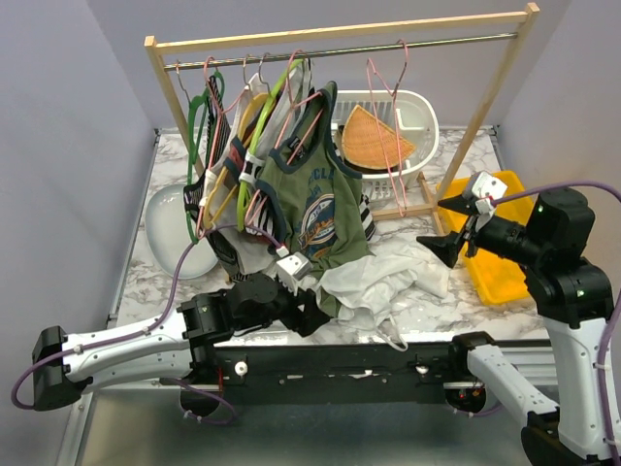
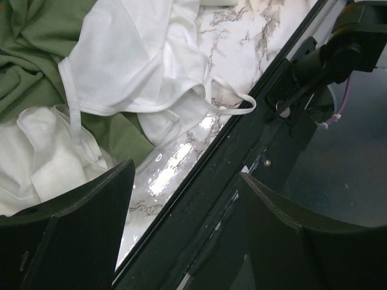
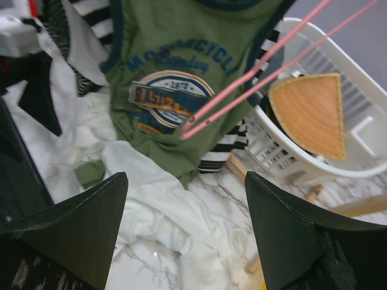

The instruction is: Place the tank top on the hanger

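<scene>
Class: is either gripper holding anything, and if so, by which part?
Nothing is held. The left gripper and right gripper both stand open, fingers empty; the white tank top lies loose on the table.

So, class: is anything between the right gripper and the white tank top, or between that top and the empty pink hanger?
Nothing visible blocks either path. The open right gripper has only open space toward the tank top. The pink hanger hangs bare on the rail, with the green top close beside it.

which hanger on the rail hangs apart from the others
The pink wire hanger toward the rail's right end, in front of the white basket. The other hangers are bunched at the left end among the clothes.
</scene>
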{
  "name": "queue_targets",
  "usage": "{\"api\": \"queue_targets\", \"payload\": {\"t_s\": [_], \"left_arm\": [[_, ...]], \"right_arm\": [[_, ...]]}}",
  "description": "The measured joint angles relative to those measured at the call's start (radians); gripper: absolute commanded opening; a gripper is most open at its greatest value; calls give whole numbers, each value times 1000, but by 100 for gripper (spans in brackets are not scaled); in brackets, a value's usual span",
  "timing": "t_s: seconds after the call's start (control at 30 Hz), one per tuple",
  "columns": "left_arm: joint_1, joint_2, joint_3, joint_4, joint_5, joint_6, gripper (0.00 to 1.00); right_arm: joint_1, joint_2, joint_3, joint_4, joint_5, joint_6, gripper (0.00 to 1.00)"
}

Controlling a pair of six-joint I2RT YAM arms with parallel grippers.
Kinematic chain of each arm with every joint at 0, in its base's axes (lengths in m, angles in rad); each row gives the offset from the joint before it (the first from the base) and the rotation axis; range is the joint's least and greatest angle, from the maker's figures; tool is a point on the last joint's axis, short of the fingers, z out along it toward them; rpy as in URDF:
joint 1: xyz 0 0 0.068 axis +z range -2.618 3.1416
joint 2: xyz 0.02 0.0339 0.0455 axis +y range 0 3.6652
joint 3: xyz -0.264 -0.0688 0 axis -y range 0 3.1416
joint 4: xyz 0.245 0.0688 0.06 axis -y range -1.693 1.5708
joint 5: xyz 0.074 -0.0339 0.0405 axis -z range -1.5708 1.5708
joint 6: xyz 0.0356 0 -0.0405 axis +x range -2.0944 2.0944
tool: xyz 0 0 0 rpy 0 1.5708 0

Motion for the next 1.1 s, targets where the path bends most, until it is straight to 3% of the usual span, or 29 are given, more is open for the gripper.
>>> {"api": "queue_targets", "payload": {"t_s": [0.03, 0.2, 0.33, 0.6, 0.7, 0.8, 0.83, 0.93, 1.1], "left_arm": [[0, -6, -13, 3, 7, -1, 79], [0, -11, -51, 10, 44, -2, 79], [0, 0, -65, 10, 83, 3, 82], [0, 47, -67, 8, 115, 15, 84], [-9, 48, -69, 13, 122, 15, 84], [-50, 59, -68, 22, 124, 19, 84], [-65, 66, -68, 23, 124, 20, 84], [-124, 98, -61, 20, 112, 27, 84], [-209, 158, -21, 0, 75, 42, 85]], "right_arm": [[0, 16, 22, -5, -31, 29, 100], [0, 123, 106, 44, -164, 239, 100], [0, 230, 200, 96, -169, 388, 100], [50, 378, 291, 150, 13, 494, 100], [104, 419, 292, 150, 121, 478, 94], [156, 443, 283, 153, 231, 442, 74], [169, 446, 277, 153, 264, 432, 59], [184, 444, 259, 160, 352, 408, 32], [184, 418, 225, 179, 451, 373, 7]]}}
